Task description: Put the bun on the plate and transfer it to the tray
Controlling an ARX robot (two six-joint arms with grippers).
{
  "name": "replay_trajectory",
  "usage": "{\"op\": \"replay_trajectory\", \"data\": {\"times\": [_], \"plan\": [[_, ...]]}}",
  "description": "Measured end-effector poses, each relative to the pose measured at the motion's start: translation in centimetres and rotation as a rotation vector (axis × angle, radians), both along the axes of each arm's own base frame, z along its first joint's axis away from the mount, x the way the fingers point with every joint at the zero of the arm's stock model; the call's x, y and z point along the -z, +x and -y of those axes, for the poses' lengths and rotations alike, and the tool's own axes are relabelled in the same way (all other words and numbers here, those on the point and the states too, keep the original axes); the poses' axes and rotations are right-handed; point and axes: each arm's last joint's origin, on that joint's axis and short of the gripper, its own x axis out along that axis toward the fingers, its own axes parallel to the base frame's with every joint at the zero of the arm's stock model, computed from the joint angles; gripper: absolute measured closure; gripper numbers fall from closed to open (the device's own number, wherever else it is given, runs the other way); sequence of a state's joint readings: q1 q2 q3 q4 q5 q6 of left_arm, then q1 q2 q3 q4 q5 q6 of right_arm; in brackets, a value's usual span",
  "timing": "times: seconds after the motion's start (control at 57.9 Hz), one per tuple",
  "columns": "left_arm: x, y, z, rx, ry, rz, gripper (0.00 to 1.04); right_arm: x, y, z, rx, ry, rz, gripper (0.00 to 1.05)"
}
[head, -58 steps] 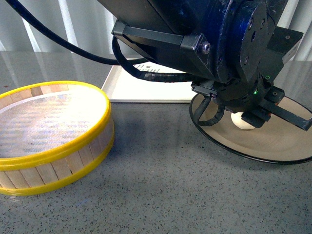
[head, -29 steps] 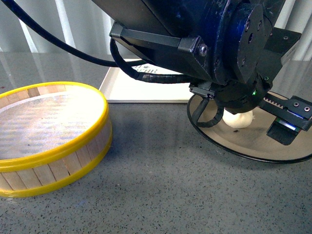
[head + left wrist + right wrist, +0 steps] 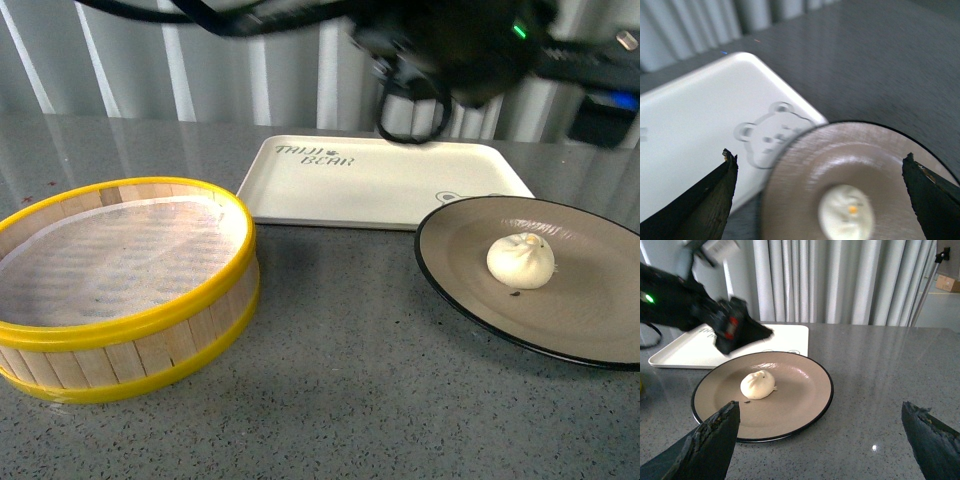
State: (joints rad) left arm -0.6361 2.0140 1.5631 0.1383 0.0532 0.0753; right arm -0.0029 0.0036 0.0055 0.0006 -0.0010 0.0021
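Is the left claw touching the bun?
Apart. The left wrist view shows the left gripper open, its fingers wide on either side of the bun, with bare plate between them and it.

We see the bun (image 3: 521, 261), small, round and white, with a pleated top and a yellowish dot at its peak. It sits upright near the middle of the plate (image 3: 600, 320), which is wide, shallow and beige-grey with a thin black rim. Both lie between the wide-spread jaws of the left gripper (image 3: 818, 156) and ahead of the right gripper (image 3: 820, 405)'s parted jaws. The cream-white tray (image 3: 380, 185), with lettering and a bear face, lies flat just beside the plate, toward one left jaw.
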Motion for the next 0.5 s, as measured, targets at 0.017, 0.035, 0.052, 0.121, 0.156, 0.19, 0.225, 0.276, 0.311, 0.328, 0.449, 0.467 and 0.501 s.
{"op": "replay_trajectory", "data": {"times": [0.017, 0.035, 0.052, 0.121, 0.156, 0.19, 0.225, 0.276, 0.311, 0.328, 0.449, 0.467, 0.501], "plan": [[-0.6, 0.2, -1.1, -0.026, -0.014, 0.008, 0.07, 0.0, 0.0, 0.0, 0.000, 0.000, 0.000, 0.08], [-0.9, 0.3, -1.7, -0.038, -0.020, 0.013, 0.07, 0.0, 0.0, 0.0, 0.000, 0.000, 0.000, 0.08], [-1.5, 0.4, -2.9, -0.062, -0.030, 0.022, 0.07, 0.0, 0.0, 0.0, 0.000, 0.000, 0.000, 0.08], [-3.2, 0.6, -7.5, -0.157, -0.060, 0.054, 0.07, 0.0, 0.0, 0.0, 0.000, 0.000, 0.000, 0.08], [-3.6, 0.6, -9.3, -0.191, -0.068, 0.065, 0.07, 0.0, 0.0, 0.0, 0.000, 0.000, 0.000, 0.08], [-3.9, 0.3, -11.0, -0.221, -0.072, 0.073, 0.07, 0.0, 0.0, 0.0, 0.000, 0.000, 0.000, 0.08], [-4.1, -0.3, -13.4, -0.257, -0.076, 0.080, 0.07, 0.0, 0.0, 0.0, 0.000, 0.000, 0.000, 0.08], [-4.3, -1.4, -15.8, -0.277, -0.085, 0.086, 0.07, 0.0, 0.0, 0.0, 0.000, 0.000, 0.000, 0.08], [-4.3, -2.2, -17.1, -0.291, -0.089, 0.090, 0.07, 0.0, 0.0, 0.0, 0.000, 0.000, 0.000, 0.08], [-4.4, -2.5, -17.5, -0.295, -0.091, 0.092, 0.07, 0.0, 0.0, 0.0, 0.000, 0.000, 0.000, 0.08], [-4.7, -5.2, -21.1, -0.389, -0.115, 0.145, 0.10, 0.0, 0.0, 0.0, 0.000, 0.000, 0.000, 0.08], [-4.7, -5.8, -21.7, -0.456, -0.124, 0.184, 0.13, 0.0, 0.0, 0.0, 0.000, 0.000, 0.000, 0.08], [-4.6, -6.7, -22.8, -0.546, -0.139, 0.236, 0.19, 0.0, 0.0, 0.0, 0.000, 0.000, 0.000, 0.08]]}}
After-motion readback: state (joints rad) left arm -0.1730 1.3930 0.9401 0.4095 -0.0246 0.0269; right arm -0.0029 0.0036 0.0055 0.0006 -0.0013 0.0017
